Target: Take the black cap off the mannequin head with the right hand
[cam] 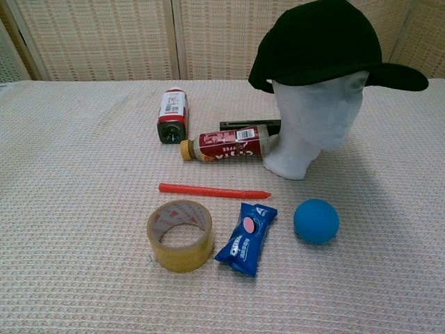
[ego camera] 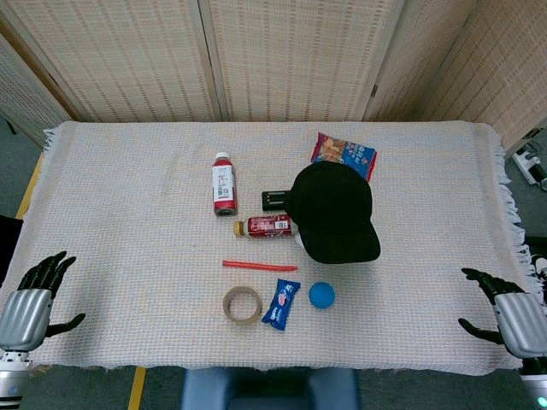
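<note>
A black cap (ego camera: 335,211) (cam: 327,43) sits on a white mannequin head (cam: 314,122) standing upright right of the table's middle, its brim pointing toward the front right. From above the cap hides nearly all of the head. My right hand (ego camera: 506,313) hovers at the table's front right edge, fingers spread and empty, well away from the cap. My left hand (ego camera: 34,295) is at the front left edge, also with fingers apart and holding nothing. Neither hand shows in the chest view.
Two red bottles lie left of the head: one (ego camera: 224,183) (cam: 171,114) further back, one (ego camera: 267,226) (cam: 226,143) touching the head's base. Nearby lie a red stick (cam: 214,191), a tape roll (cam: 180,234), a blue snack pack (cam: 246,238), a blue ball (cam: 316,220), a black box (ego camera: 275,200) and a snack bag (ego camera: 344,154).
</note>
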`<state>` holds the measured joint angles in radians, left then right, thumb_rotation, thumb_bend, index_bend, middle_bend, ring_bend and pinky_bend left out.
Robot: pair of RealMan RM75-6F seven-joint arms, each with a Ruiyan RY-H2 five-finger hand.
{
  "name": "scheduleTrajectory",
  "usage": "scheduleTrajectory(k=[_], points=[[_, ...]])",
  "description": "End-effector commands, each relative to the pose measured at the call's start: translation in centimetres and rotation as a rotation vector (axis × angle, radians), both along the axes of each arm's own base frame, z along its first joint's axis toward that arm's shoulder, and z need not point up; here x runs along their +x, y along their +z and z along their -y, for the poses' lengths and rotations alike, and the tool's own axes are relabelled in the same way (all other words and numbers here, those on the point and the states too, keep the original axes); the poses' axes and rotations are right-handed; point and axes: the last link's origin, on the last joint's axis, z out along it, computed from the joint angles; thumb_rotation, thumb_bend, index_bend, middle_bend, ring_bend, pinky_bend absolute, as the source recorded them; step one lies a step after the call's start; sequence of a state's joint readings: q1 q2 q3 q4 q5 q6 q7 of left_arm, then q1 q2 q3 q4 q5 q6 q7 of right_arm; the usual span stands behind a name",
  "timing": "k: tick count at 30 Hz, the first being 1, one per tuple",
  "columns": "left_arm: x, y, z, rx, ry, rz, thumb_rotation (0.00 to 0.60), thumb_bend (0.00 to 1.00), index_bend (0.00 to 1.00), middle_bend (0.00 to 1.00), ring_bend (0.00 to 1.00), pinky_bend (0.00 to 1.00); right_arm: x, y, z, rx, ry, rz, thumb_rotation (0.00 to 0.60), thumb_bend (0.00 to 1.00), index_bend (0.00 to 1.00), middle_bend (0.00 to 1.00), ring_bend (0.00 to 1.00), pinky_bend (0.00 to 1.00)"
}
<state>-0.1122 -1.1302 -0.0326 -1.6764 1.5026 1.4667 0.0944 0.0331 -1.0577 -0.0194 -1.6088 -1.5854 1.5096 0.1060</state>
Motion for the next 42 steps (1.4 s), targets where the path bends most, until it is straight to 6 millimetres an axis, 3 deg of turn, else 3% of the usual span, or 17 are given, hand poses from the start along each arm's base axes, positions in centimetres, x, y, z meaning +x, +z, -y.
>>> scheduleTrajectory(k=[1, 7, 14, 21, 30, 42], points=[[0.0, -0.2, -0.1, -0.005, 0.002, -0.003, 0.6, 0.16, 0.15, 0.1, 0.1, 0.17, 0.1, -0.1, 0.1, 0.003, 0.001, 0.0, 0.6, 0.07, 0.21, 0.3, 0.36, 0.41], [0.0, -0.2, -0.1, -0.006, 0.003, -0.007, 0.6, 0.16, 0.15, 0.09, 0.11, 0.17, 0.1, -0.3, 0.3, 0.012, 0.001, 0.001, 0.6, 0.07, 0.21, 0.3, 0.4, 0.43], [0.0, -0.1, -0.2, -0.003, 0.004, -0.003, 0.6, 0.16, 0.15, 0.09, 0.11, 0.18, 0.8, -0.5, 0.7, 0.023, 0.029, -0.002, 0.6, 0.07, 0.21, 0.35, 0.59, 0.69], [-0.1, 0.0, -0.1, -0.009, 0.008, -0.004, 0.6, 0.16, 0.15, 0.1, 0.11, 0.18, 2.1, -0.7, 1.8, 0.033, 0.058, 0.032, 0.6, 0.07, 0.24, 0.37, 0.79, 0.86], [0.4, -0.1, -0.3, -0.019, -0.01, -0.002, 0.6, 0.16, 0.15, 0.09, 0.11, 0.17, 6.0, -1.5, 5.6, 0.04, 0.168, 0.102, 0.6, 0.07, 0.28, 0.37, 0.82, 0.9], [0.3, 0.6, -0.4, -0.019, 0.003, -0.009, 0.6, 0.16, 0.15, 0.1, 0.11, 0.18, 11.9, -4.9, 11.0, 0.055, 0.286, 0.171, 0.6, 0.15, 0.31, 0.38, 0.83, 0.9]])
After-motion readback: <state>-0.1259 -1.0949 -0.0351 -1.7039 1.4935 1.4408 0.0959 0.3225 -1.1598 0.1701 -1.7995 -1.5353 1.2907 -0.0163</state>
